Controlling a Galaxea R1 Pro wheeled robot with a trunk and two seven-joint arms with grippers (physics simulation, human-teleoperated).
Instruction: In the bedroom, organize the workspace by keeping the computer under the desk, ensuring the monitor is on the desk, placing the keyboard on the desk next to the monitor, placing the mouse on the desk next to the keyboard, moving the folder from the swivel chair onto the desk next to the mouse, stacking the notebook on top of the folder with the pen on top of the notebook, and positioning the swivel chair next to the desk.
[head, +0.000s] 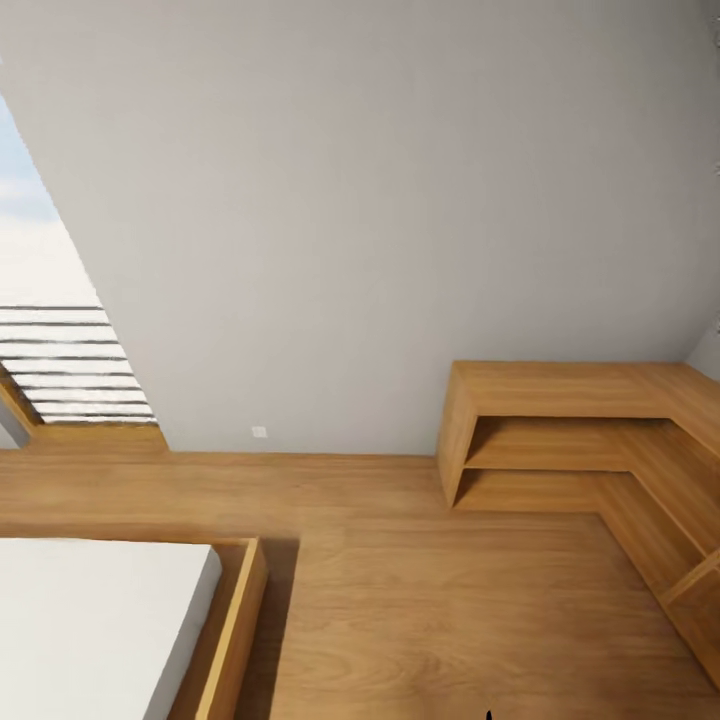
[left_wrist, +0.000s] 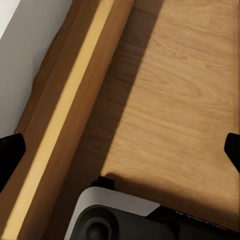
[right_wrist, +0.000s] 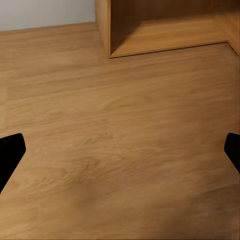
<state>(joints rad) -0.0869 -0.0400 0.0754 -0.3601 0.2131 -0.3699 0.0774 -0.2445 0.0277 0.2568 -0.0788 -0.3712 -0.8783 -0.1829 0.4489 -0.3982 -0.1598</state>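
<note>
Head view showed no task things; both claws hung spread, left claw (left_wrist: 120, 145) beside the bed frame (left_wrist: 75, 100), right claw (right_wrist: 120, 145) facing the corner shelf (right_wrist: 165, 30).

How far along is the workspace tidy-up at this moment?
These pictures cannot settle it. The head view shows a bed, a wood floor and a corner shelf unit, with none of the desk items. Both the left gripper and the right gripper are open, holding nothing. The robot seems to be in transit.
</note>
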